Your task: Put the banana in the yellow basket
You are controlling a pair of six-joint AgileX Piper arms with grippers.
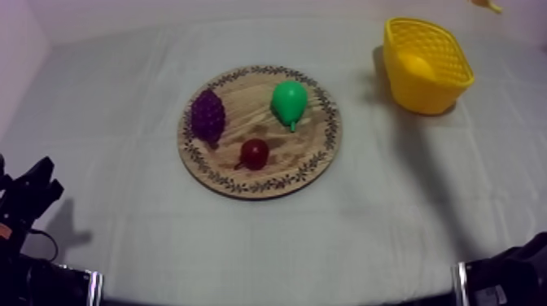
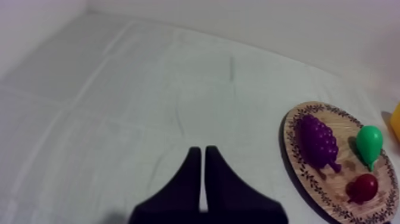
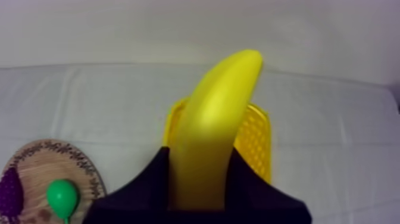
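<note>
A yellow banana (image 3: 214, 125) stands upright between the black fingers of my right gripper (image 3: 198, 154), which is shut on it. Just behind and below it lies the yellow basket (image 3: 256, 143). From above, only the banana's tip (image 1: 488, 5) shows, beyond the basket (image 1: 427, 65) at the back right. The round wooden board (image 1: 259, 130) in the middle holds purple grapes (image 1: 208, 116), a green pear (image 1: 290, 101) and a small red fruit (image 1: 255, 152). My left gripper (image 2: 202, 152) is shut on nothing, low at the left side (image 1: 31, 189), well away from the board (image 2: 336, 161).
Grey-white cloth covers the whole table. Part of my right arm (image 1: 509, 277) sits dark at the lower right edge. Open cloth lies between the board and the basket, and in front of the board.
</note>
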